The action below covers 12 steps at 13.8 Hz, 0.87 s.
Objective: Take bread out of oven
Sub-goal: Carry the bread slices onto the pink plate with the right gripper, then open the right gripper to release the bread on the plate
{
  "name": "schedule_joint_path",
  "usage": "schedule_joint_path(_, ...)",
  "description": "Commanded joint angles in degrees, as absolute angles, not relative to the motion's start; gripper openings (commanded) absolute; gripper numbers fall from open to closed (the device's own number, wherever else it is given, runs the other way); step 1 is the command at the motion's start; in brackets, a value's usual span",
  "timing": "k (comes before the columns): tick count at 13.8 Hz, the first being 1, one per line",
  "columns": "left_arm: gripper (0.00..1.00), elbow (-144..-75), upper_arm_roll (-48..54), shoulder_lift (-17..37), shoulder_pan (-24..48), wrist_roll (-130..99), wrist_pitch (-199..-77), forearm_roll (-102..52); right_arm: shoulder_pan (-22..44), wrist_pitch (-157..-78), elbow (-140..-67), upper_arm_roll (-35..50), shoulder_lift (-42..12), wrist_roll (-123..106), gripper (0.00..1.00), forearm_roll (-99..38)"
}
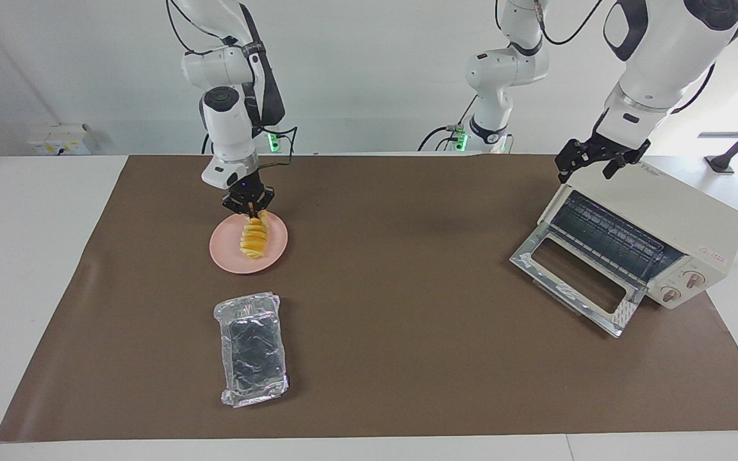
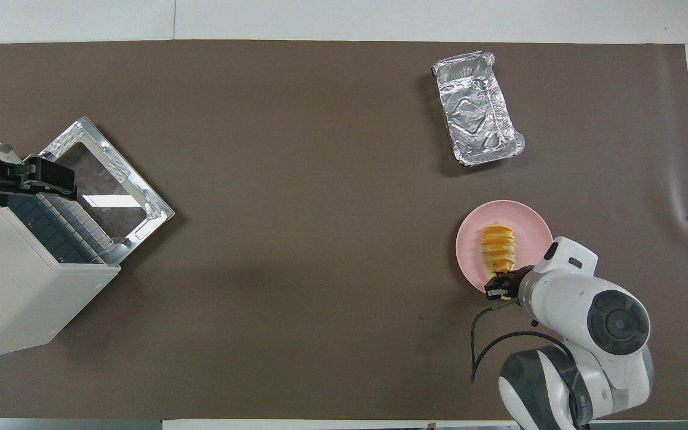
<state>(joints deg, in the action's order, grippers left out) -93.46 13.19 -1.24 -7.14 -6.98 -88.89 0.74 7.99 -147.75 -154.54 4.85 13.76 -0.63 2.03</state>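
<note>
The bread (image 1: 255, 238), a ridged yellow-orange loaf, lies on a round pink plate (image 1: 225, 253) toward the right arm's end of the table. My right gripper (image 1: 250, 208) is shut on the loaf's end nearest the robots. In the overhead view the bread (image 2: 497, 245) lies across the plate (image 2: 529, 221) with the right gripper (image 2: 501, 286) at its near end. The cream-white oven (image 1: 696, 221) stands at the left arm's end, its glass door (image 1: 574, 278) dropped open and its rack bare. My left gripper (image 1: 585, 171) is open and empty just over the oven's top front edge.
A crinkled silver foil tray (image 1: 254, 349) lies farther from the robots than the plate; it also shows in the overhead view (image 2: 478, 107). A brown mat (image 1: 407, 320) covers the table. The oven (image 2: 15, 298) and its door (image 2: 111, 191) take up the left arm's end.
</note>
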Motion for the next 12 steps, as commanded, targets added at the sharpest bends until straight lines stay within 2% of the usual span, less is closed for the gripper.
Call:
schedule_joint_path(1, 1.00, -95.2, 12.9, -2.8, -7.5, -6.8, -89.9, -0.2, 8.0, -148.3, -154.4, 4.9, 13.4, -0.6, 0.22, 0.9)
schedule_joint_path(2, 1.00, -95.2, 12.9, -2.8, -7.5, -6.8, -89.9, -0.2, 8.0, -147.8, -154.2, 4.9, 13.4, -0.5, 0.91, 0.9)
schedule_joint_path(3, 1.00, -95.2, 12.9, -2.8, -7.5, -6.8, -89.9, -0.2, 8.0, -147.3, -153.7, 4.9, 13.4, -0.5, 1.00, 0.9)
schedule_joint_path(5, 1.00, -95.2, 12.9, -2.8, -7.5, -6.8, -89.9, -0.1, 8.0, -142.5, -150.1, 4.8, 13.4, -0.9, 1.00, 0.9)
schedule_joint_path(9, 1.00, -95.2, 12.9, -2.8, -7.5, -6.8, -89.9, -0.2, 6.9, -121.2, -134.9, 4.7, 13.4, -2.6, 1.00, 0.9)
schedule_joint_path(12, 1.00, -95.2, 12.9, -2.8, -7.5, -6.8, -89.9, -0.2, 4.2, -112.8, -123.9, 4.7, 13.3, -9.1, 1.00, 0.9)
